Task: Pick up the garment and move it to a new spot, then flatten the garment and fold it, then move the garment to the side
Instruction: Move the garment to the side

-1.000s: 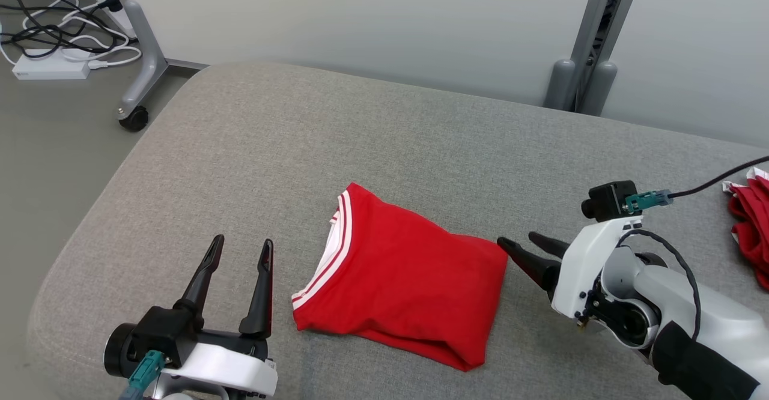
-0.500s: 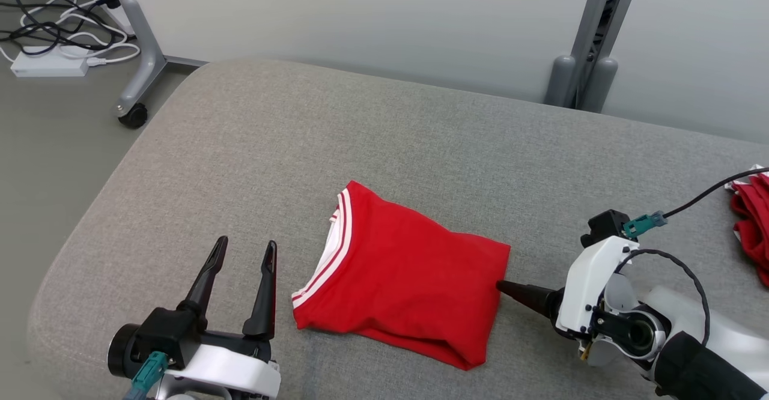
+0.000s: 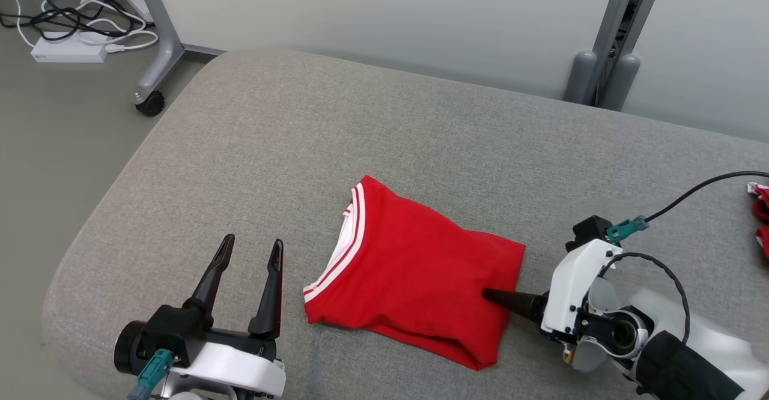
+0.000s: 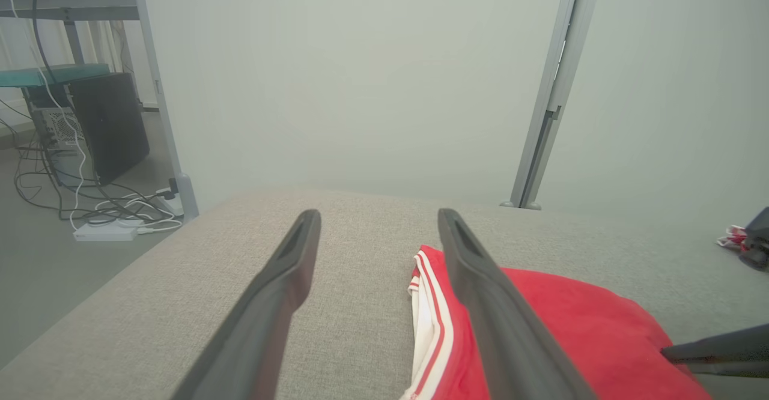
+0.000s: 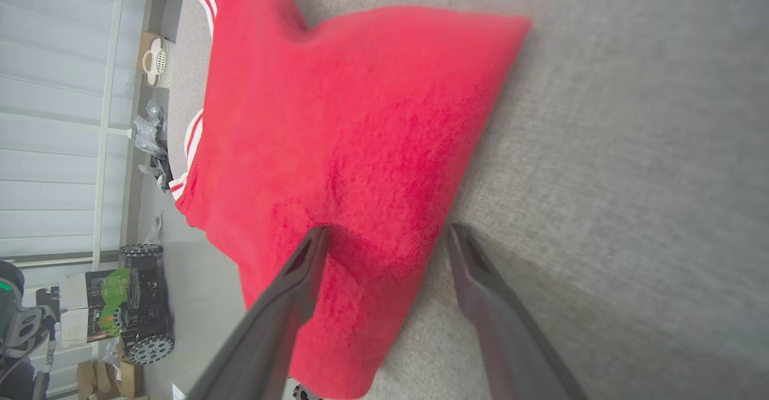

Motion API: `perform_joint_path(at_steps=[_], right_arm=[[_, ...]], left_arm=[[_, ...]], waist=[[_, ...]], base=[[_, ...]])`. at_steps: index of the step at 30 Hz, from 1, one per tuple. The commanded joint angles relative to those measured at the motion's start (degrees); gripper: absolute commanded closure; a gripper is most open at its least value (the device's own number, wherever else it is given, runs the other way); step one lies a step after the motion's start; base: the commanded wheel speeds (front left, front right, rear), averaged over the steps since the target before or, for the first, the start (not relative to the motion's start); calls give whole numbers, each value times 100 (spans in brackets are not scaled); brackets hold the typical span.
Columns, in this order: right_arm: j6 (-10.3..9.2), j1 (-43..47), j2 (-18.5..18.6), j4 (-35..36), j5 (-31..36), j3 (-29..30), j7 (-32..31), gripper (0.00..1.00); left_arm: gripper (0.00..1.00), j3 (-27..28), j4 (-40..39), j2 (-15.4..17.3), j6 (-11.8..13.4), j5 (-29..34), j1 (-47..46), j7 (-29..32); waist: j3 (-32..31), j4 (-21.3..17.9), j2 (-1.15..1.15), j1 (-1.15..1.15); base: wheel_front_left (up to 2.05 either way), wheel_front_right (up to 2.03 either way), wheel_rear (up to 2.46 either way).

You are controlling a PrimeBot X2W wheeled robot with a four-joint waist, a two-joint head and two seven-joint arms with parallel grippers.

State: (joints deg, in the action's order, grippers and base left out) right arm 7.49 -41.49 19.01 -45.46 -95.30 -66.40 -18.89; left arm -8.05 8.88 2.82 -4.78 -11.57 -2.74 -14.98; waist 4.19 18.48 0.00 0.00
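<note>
**R hand (image 3: 489,295) straddles edge of folded garment (image 3: 414,277); L hand (image 3: 253,241) parked**

Garment lies as a compact red block near the front-middle of the grey padded surface (image 3: 336,130), with its white-striped collar (image 3: 343,245) toward the L side. The fold looks done, so this is prob. the last step: shifting it aside.

R hand is released, jaws wide, grasping nothing. It comes in low & sideways at the garment's R edge. In the wrist view one finger sits over the red cloth and the other over bare grey just beside that edge. My read: it's placed to pinch the edge w/ all layers, or else to push the block along.

L hand is also released & empty, fingers pointing fwd. It's just beside the collar end, apart from it. Prob. waiting, or ready to steady that end.

Hard to tell:
- Whether the R finger presses the cloth or hovers. It's close; contact can't be confirmed.
- In the head view the R hand's 2nd finger is hidden behind the 1st.
- Sleeves & hem are tucked out of sight, so the no. of layers is unknown.
- Another red cloth (image 3: 762,211) at the far R of the surface is cut off by the frame; can't say what it is.
- Both forearms run out at the bottom edge.
</note>
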Motion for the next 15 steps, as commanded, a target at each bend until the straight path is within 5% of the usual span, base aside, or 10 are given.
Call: perform_joint_path(at_steps=[1, 7, 11, 15], right_arm=[[0, 22, -49, -28, -68, 32, -80, 0], [0, -25, -204, -177, -51, 82, -186, 0], [0, -99, -215, -212, 59, 118, -58, 100], [0, -166, -81, 33, 273, 101, 91, 100]], left_arm=[[0, 1, 0, 20, 28, -30, -66, -17], [0, -52, 8, 21, 41, -59, -74, -17], [0, -74, 8, 20, 63, -79, -75, -17], [0, -18, -8, 20, 80, -69, -35, -17]], waist=[[8, 16, 0, 0], [38, 74, 0, 0], [48, 102, 0, 0], [42, 42, 0, 0]], base=[[0, 0, 0], [0, 0, 0], [0, 0, 0], [0, 0, 0]])
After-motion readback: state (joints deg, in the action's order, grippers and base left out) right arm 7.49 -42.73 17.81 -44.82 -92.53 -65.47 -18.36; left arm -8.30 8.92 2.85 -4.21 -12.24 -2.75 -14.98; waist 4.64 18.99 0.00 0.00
